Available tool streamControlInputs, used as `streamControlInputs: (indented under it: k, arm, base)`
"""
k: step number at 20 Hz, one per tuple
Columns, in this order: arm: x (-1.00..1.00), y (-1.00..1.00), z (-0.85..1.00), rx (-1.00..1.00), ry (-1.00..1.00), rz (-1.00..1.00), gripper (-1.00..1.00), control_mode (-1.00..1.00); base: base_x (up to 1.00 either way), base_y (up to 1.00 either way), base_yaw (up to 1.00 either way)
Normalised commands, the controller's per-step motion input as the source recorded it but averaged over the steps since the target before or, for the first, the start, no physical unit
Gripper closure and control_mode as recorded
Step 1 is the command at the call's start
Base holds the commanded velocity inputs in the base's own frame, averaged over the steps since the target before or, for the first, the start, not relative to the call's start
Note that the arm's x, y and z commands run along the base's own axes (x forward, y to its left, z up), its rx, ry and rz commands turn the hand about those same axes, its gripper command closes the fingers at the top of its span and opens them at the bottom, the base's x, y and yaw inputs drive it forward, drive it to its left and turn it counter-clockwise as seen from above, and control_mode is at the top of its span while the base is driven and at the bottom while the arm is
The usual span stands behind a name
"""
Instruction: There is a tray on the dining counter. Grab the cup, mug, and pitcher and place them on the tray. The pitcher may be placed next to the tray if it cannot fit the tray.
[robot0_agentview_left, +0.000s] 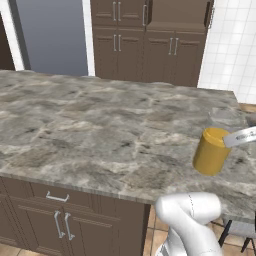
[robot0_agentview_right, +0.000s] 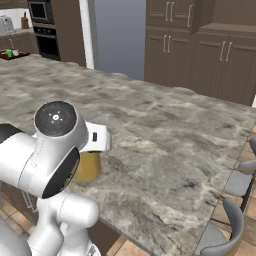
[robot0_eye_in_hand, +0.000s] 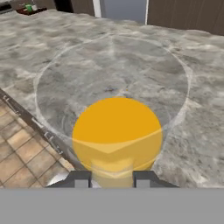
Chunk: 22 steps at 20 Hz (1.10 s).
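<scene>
The tool (robot0_eye_in_hand: 112, 178) grips the pitcher (robot0_eye_in_hand: 116, 140) — tilted over the dining counter (robot0_agentview_left: 100, 130).

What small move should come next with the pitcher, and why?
Probably carry the pitcher toward the tray. The hand view looks down through its clear top with the gripper closed at its near rim, and the tray sits far across the dining counter.

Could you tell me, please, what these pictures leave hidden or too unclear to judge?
- Pitcher: handle cut off by the right edge, left base view.
- Pitcher base: the arm covers the upper part, right base view.
- Tool: hand view does not show whether it presses the rim.
- Tray: far off, contents too small.
</scene>
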Motion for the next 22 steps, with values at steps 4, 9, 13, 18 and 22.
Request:
streamControlInputs:
  k: [4,9,13,18,22]
  arm:
    - [-0.66,0.03,-0.01,-0.04,-0.09,0.0,1.0,-1.0]
    - [-0.32,0.25,0.0,-0.1,-0.29,0.0,1.0,-1.0]
    - [-0.27,0.4,0.0,-0.01,-0.11,-0.01,1.0,1.0]
    - [0.0,0.0,0.0,0.0,0.0,0.0,1.0,1.0]
    - [0.0,0.0,0.0,0.0,0.0,0.0,1.0,1.0]
  base:
    - [0.0,0.0,0.0]
    - [0.0,0.0,0.0]
    - [-0.03,0.21,-0.01]
    - [-0.06,0.44,-0.01]
    - [-0.02,0.95,-0.11]
